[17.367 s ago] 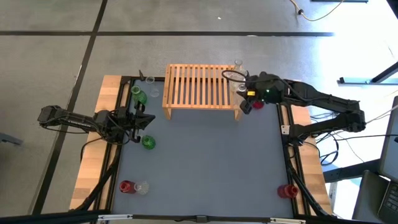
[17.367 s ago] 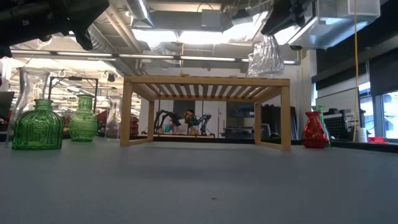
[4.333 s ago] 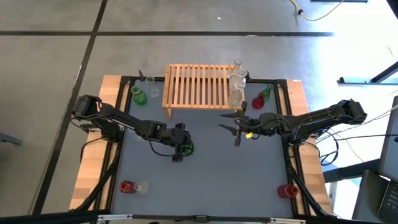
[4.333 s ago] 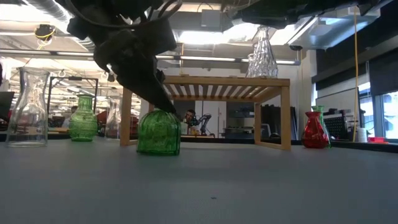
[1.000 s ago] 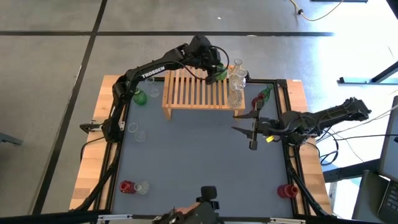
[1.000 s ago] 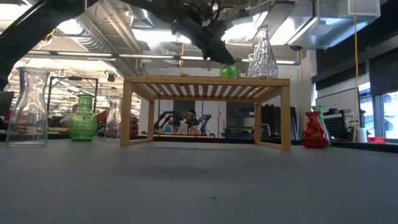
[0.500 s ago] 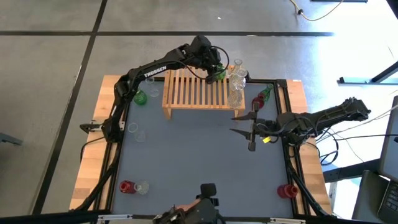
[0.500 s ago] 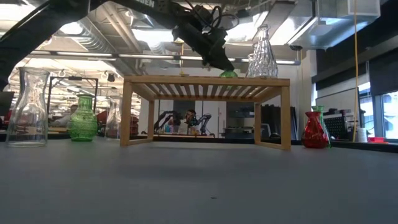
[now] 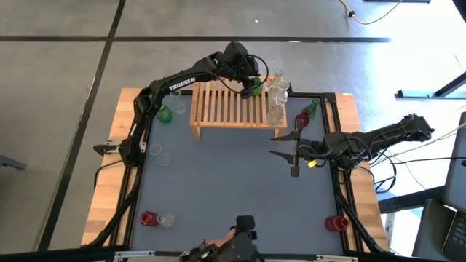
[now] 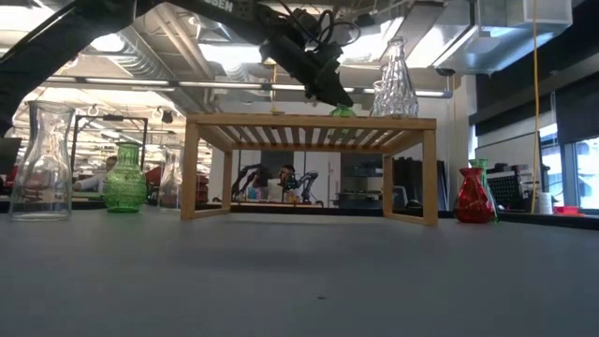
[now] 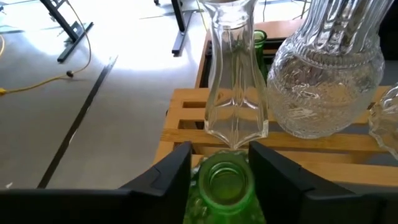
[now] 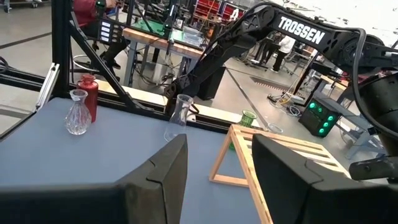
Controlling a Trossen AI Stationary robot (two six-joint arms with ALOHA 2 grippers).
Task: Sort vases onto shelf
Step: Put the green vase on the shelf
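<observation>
So the left gripper [image 11: 219, 163] sits right over the green vase [image 11: 219, 186], which stands upright on the shelf [image 9: 231, 102], neck between the fingers. Fingers look slightly spread and I can't tell if they're gripping it. Just beyond the vase is a clear vase [image 11: 235, 74], nearly touching, with a fatter clear one [image 11: 326, 74] beside it. Straight up seems the safe exit. Right gripper [image 9: 291, 149] hangs open and empty over the tabletop [image 9: 226, 189], well apart.
</observation>
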